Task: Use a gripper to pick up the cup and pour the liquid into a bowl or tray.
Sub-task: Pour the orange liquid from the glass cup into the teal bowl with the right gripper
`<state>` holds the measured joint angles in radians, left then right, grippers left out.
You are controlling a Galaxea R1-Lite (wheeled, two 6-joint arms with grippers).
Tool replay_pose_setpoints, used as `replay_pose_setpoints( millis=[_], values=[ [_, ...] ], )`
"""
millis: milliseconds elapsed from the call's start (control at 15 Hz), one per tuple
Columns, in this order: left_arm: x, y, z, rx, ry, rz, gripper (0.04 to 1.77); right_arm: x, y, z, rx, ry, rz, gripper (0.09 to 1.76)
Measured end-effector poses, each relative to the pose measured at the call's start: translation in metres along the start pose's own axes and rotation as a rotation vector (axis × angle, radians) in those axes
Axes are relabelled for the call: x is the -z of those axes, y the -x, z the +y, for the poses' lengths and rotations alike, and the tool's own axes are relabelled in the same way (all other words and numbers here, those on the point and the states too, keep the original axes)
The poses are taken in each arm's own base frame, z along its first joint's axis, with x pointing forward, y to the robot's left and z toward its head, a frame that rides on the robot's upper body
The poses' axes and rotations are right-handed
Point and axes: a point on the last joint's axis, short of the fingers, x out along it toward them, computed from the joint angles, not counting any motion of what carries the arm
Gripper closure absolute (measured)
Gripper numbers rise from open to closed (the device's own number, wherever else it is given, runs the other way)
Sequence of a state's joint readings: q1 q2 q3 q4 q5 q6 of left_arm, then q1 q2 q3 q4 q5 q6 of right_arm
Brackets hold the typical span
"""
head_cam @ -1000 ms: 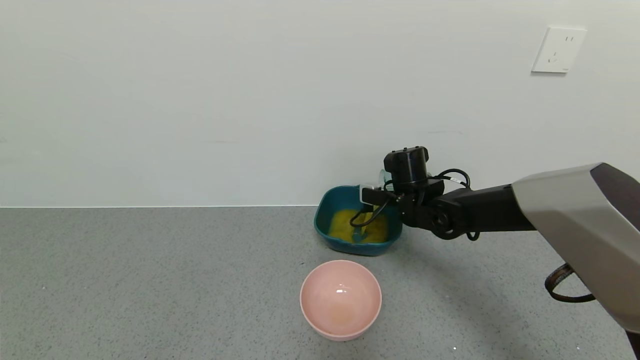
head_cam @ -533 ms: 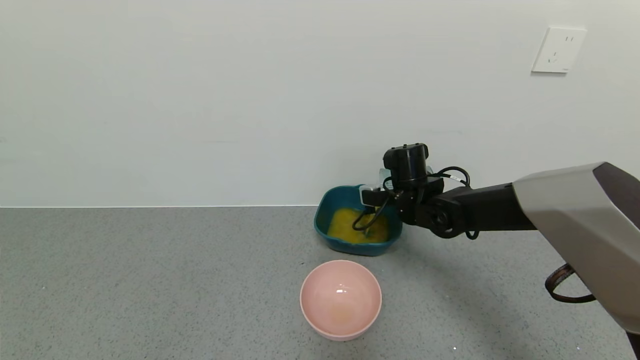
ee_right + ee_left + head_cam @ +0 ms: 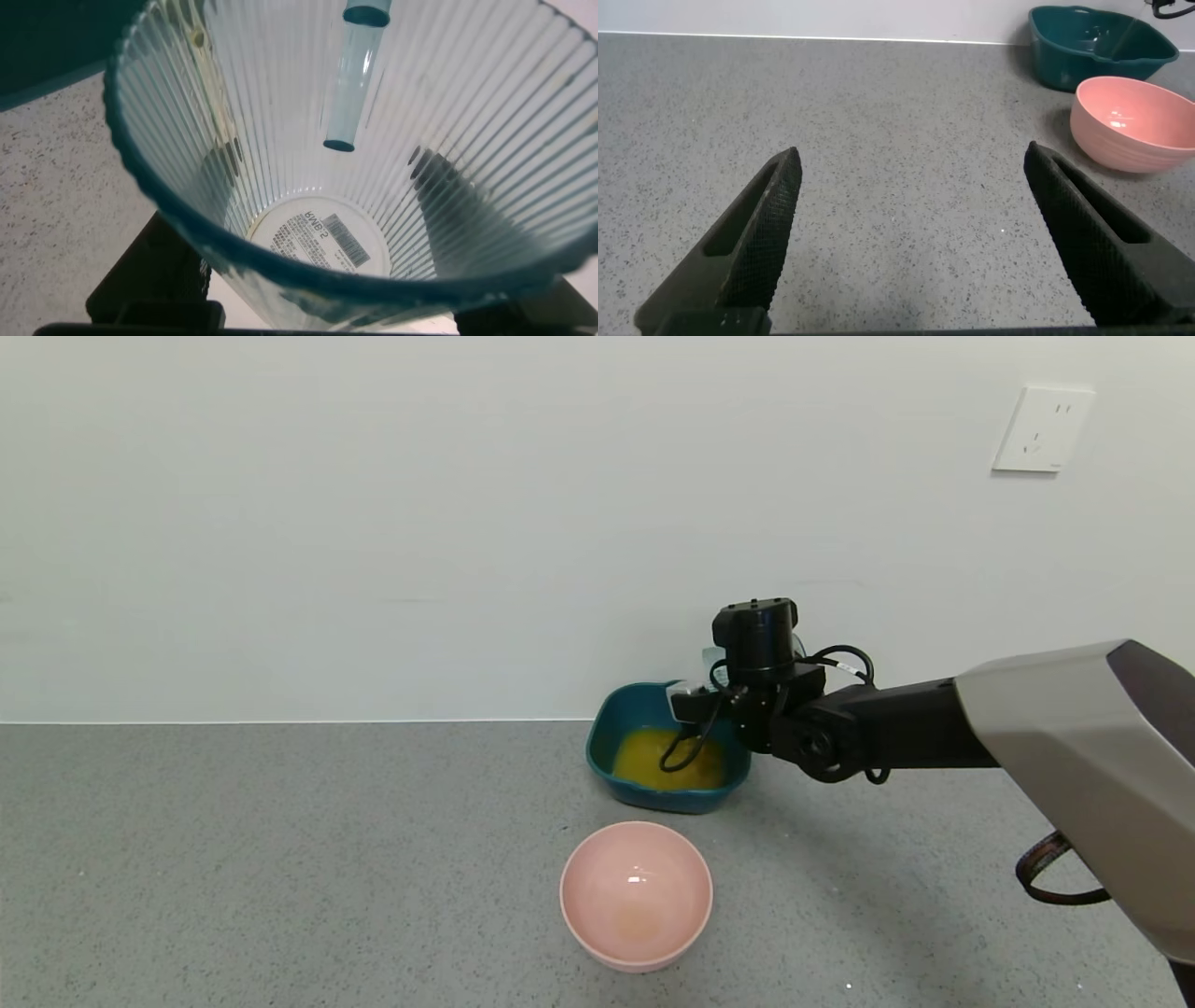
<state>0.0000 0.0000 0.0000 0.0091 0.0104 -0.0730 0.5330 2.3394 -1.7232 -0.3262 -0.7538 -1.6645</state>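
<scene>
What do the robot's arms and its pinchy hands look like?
The right arm starts as a thick grey shell near the body, then becomes slim and black, with round joints. Its black right gripper carries looping black cables and a small white block. The left gripper has two long black fingers, wedge-shaped, with bumpy textured pads. The rest of the left arm is not in view.

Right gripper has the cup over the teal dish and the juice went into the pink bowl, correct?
Not quite. The head view shows the orange liquid in the teal dish; the pink bowl holds none. The right gripper does hold the cup over the teal dish.
</scene>
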Motion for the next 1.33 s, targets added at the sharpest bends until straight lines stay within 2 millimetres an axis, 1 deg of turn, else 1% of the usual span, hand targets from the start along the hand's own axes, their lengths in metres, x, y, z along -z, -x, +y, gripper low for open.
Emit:
replay_pose_setpoints(
  millis=[467,667,867,1333],
  values=[
    [0.000,0.000,0.000,0.000,0.000,0.000,0.09,-0.008,0.008,0.000,0.004,0.109,0.005,0.48],
    [0.000,0.000,0.000,0.000,0.000,0.000,0.09,-0.008,0.011,-0.004,0.013,0.149,0.001,0.48],
    [0.000,0.000,0.000,0.000,0.000,0.000,0.09,-0.010,0.016,-0.007,0.022,0.151,-0.006,0.48],
    [0.000,0.000,0.000,0.000,0.000,0.000,0.09,-0.010,0.018,-0.012,0.047,0.125,-0.006,0.48]
  ],
)
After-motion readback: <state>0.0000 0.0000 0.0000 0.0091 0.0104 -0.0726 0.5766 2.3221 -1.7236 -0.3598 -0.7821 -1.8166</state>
